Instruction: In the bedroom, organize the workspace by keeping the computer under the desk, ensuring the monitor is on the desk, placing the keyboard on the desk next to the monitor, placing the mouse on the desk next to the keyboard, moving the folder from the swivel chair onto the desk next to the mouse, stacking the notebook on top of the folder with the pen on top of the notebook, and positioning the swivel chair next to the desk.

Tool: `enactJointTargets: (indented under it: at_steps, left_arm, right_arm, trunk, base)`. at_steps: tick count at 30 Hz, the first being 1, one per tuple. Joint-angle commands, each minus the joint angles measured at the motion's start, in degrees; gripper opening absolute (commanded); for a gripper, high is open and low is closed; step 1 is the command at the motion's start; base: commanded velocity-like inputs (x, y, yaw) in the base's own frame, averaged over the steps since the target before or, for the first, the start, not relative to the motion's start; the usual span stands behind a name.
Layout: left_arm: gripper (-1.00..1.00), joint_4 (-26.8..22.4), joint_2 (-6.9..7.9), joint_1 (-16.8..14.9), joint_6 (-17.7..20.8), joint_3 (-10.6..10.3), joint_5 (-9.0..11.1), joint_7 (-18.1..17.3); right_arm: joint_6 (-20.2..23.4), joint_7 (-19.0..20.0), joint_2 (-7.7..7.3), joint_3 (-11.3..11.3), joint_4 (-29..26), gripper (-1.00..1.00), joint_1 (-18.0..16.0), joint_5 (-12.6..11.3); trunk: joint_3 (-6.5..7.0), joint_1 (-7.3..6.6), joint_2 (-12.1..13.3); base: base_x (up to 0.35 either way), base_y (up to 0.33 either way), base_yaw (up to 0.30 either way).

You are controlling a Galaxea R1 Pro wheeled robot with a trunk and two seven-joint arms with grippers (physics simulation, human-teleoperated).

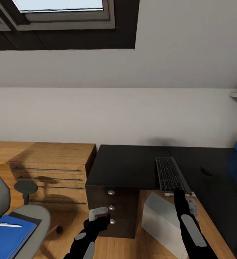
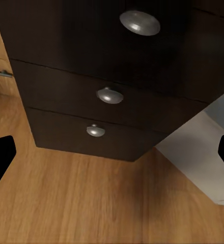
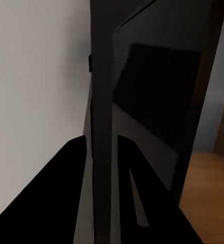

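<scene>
My right gripper (image 1: 183, 191) is at the near edge of the black desk (image 1: 129, 167), its fingers closed on the front end of the keyboard (image 1: 170, 175), which lies lengthwise on the desktop and slightly overhangs the edge. In my right wrist view, a dark finger (image 3: 66, 203) presses on each side of the keyboard's thin edge (image 3: 103, 127). My left gripper (image 1: 98, 213) hangs empty and spread wide in front of the desk's drawer unit (image 1: 113, 212); my left wrist view shows its fingertips (image 2: 1, 157) far apart, touching nothing, facing three round silver knobs (image 2: 110, 95) above the wooden floor (image 2: 91, 203). The mouse (image 1: 206, 170) sits on the desk near the keyboard, to its right. The grey computer (image 1: 161, 219) lies on the floor under the desk. At lower left, the swivel chair (image 1: 32, 216) carries the blue folder (image 1: 7, 237) with a white pen (image 1: 9, 225) on top. A wooden dresser (image 1: 52, 169) stands beside the desk
</scene>
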Motion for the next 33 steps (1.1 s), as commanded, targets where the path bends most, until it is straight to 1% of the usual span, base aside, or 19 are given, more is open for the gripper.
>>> enactJointTargets:
  at_steps: [1, 2, 4, 6, 7, 8, 10, 12, 15, 24, 33]
  left_arm:
    - [1.00, -0.07, -0.01, -0.05, 0.21, -0.23, 0.60, 0.46]
    - [1.00, -0.10, -0.02, -0.04, 0.23, -0.30, 0.60, 0.43]
    - [1.00, -0.49, -0.13, -0.03, 0.29, -1.25, 0.65, 0.35]
    - [1.00, -1.10, -0.19, -0.02, 0.46, -2.73, 0.73, 0.35]
    - [1.00, -1.81, -0.19, 0.00, 0.83, -3.82, 0.89, 0.36]
    - [1.00, -2.75, -0.16, 0.17, 1.60, -4.66, 1.36, 0.36]
    - [1.00, -6.35, 0.00, 1.10, 5.52, -5.79, 4.70, 0.42]
    - [1.00, -8.01, 0.10, 1.41, 7.49, -6.06, 6.58, 0.52]
    - [1.00, -8.61, 0.17, 1.53, 8.21, -6.15, 7.29, 0.62]
    - [1.00, -8.71, 0.20, 1.57, 8.54, -6.19, 7.53, 0.66]
    - [1.00, -8.57, 0.20, 1.57, 8.55, -6.19, 7.54, 0.66]
  right_arm:
    - [-0.41, 0.42, 0.04, -0.05, 0.00, -1.00, -0.04, -0.09]
    - [-0.52, 0.43, 0.04, -0.05, 0.00, -1.00, -0.04, 0.10]
    - [-0.96, 0.46, 0.03, -0.05, 0.00, -1.00, -0.04, 0.62]
    - [-1.17, 0.47, 0.01, -0.02, 0.00, -1.00, -0.04, 0.78]
    - [-1.25, 0.47, -0.01, 0.00, 0.00, -1.00, -0.04, 0.90]
    - [-1.30, 0.47, -0.02, 0.00, -0.02, -1.00, -0.07, 1.08]
    - [-1.37, 0.47, -0.03, -0.04, -0.07, -1.00, -0.11, 2.16]
    - [-1.39, 0.47, -0.04, -0.05, -0.07, -1.00, -0.12, 2.83]
    - [-1.39, 0.40, -0.04, -0.06, -0.03, -1.00, -0.12, 3.06]
    - [-1.27, 0.21, 0.06, -0.14, -0.07, -1.00, -0.12, 3.04]
    - [-1.14, 0.21, 0.13, -0.32, -0.09, -1.00, -0.12, 2.55]
  trunk:
    - [-0.06, 0.01, -0.04]
    - [-0.06, 0.01, -0.04]
    - [-0.06, 0.01, -0.04]
    - [-0.06, 0.01, -0.04]
    - [-0.06, 0.01, -0.04]
    - [-0.06, 0.01, -0.04]
    - [-0.42, 0.45, -0.84]
    - [-0.78, 0.89, -1.64]
    - [-1.32, 1.55, -2.85]
    - [-2.94, 3.53, -6.46]
    - [-4.55, 5.50, -10.06]
  base:
    - [0.065, 0.000, 0.000]
    - [0.052, 0.000, 0.000]
    - [0.022, 0.000, 0.000]
    - [0.010, 0.000, 0.000]
    - [0.006, 0.000, 0.000]
    - [0.004, 0.000, 0.000]
    - [0.001, 0.000, 0.000]
    - [0.000, 0.000, 0.000]
    - [0.000, 0.000, 0.000]
    - [0.000, 0.000, 0.000]
    - [0.000, 0.000, 0.000]
